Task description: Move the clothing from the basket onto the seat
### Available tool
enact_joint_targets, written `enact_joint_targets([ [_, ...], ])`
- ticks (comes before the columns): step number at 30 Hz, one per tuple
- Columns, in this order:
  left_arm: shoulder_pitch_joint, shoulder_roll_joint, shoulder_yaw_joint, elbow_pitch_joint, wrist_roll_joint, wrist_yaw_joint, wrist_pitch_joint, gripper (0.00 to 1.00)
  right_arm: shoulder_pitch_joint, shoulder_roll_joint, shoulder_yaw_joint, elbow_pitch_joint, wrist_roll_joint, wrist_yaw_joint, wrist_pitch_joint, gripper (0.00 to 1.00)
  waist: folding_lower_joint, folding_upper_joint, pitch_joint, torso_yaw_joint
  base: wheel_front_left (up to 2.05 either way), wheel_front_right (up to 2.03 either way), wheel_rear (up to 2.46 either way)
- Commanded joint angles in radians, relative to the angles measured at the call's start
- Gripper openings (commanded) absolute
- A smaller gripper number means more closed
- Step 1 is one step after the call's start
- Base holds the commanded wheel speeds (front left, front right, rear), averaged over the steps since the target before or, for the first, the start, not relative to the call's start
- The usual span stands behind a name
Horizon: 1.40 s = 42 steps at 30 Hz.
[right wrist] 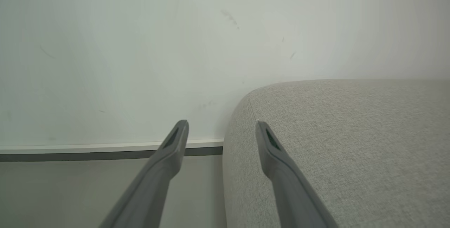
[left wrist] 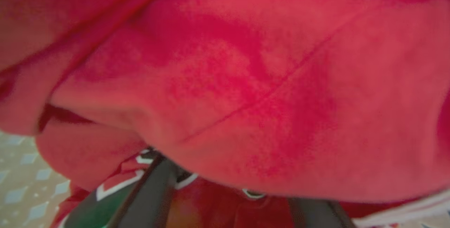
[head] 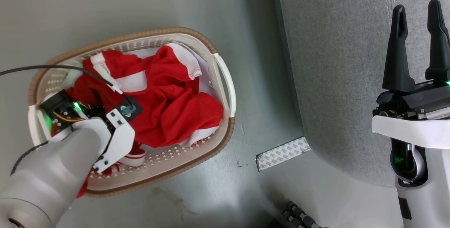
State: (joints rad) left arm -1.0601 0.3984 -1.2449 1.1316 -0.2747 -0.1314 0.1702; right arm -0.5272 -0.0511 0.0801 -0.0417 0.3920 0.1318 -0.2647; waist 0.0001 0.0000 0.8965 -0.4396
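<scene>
Poking into red clothing (head: 168, 105) in laundry basket (head: 175, 31), left tool (head: 79, 110) wide, nothing gripped. Fabric soft, light, floppy; pinch bunched fold between fingers (left wrist: 154, 192). Right tool (head: 417, 6) wide, empty.

At the left wrist view's centre, the bright red soft clothing (left wrist: 246, 80) is blurred, and it covers the tips of the two dark fingers (left wrist: 151, 196) of the left gripper (left wrist: 228, 185). The large light grey woven sofa (head: 334, 62) runs off the head view's top and right edges.

- clothing (head: 175, 108): soft red cloth, matt, creased; white trim likewise cloth.
- basket (head: 225, 87): cream plastic, perforated, slight sheen; tan rim with ribbed texture.
- seat (head: 334, 62): light grey woven fabric, coarse weave, matt.
- floor (head: 105, 2): smooth, faint sheen.
- right pincer (head: 417, 6): dark, matt, plastic-looking.
</scene>
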Motion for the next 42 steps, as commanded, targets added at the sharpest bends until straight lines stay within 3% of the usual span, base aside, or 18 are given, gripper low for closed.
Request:
enact_joint_targets([
  [1,-0.008,0.015,-0.010,0.004,-0.013,0.002,0.007,1.00,-0.009,0.001,0.000,0.001,0.009,-0.002,0.000,1.00,-0.0001,0.0000,0.005,-0.005,0.00,0.00,0.00],
  [5,-0.008,0.028,-0.033,0.011,0.001,0.002,0.032,1.00,-0.020,0.001,0.008,0.006,0.016,-0.002,0.001,1.00,-0.0001,0.0000,0.010,-0.014,0.00,0.00,0.00],
  [6,-0.004,0.029,-0.034,0.012,0.002,0.002,0.037,0.87,-0.022,0.001,0.009,0.008,0.018,-0.002,0.000,1.00,-0.0001,0.0000,0.011,-0.015,0.00,0.00,0.00],
  [7,-0.002,0.029,-0.035,0.012,0.001,0.002,0.040,0.47,-0.023,0.001,0.010,0.009,0.019,-0.002,0.000,1.00,-0.0001,0.0000,0.011,-0.015,0.00,0.00,0.00],
  [8,0.000,0.030,-0.035,0.011,0.000,0.002,0.043,0.00,-0.025,0.001,0.011,0.011,0.019,-0.002,0.001,1.00,-0.0001,0.0000,0.011,-0.015,0.00,0.00,0.00],
  [19,0.043,0.011,-0.036,-0.018,-0.001,0.002,0.022,0.00,-0.026,0.001,0.003,0.028,0.000,-0.002,0.001,1.00,-0.0001,0.0000,-0.050,0.008,0.00,0.00,0.00],
  [30,0.081,-0.097,-0.036,-0.039,-0.068,0.002,-0.049,0.00,0.013,0.000,-0.022,0.054,-0.055,-0.002,0.000,1.00,-0.0001,0.0000,-0.236,0.079,0.00,0.00,0.00],
  [42,0.156,-0.212,-0.036,-0.072,-0.205,0.002,-0.167,0.00,0.092,-0.015,-0.054,0.109,-0.112,-0.002,0.001,1.00,-0.0001,0.0000,-0.490,0.205,0.00,0.00,0.00],
])
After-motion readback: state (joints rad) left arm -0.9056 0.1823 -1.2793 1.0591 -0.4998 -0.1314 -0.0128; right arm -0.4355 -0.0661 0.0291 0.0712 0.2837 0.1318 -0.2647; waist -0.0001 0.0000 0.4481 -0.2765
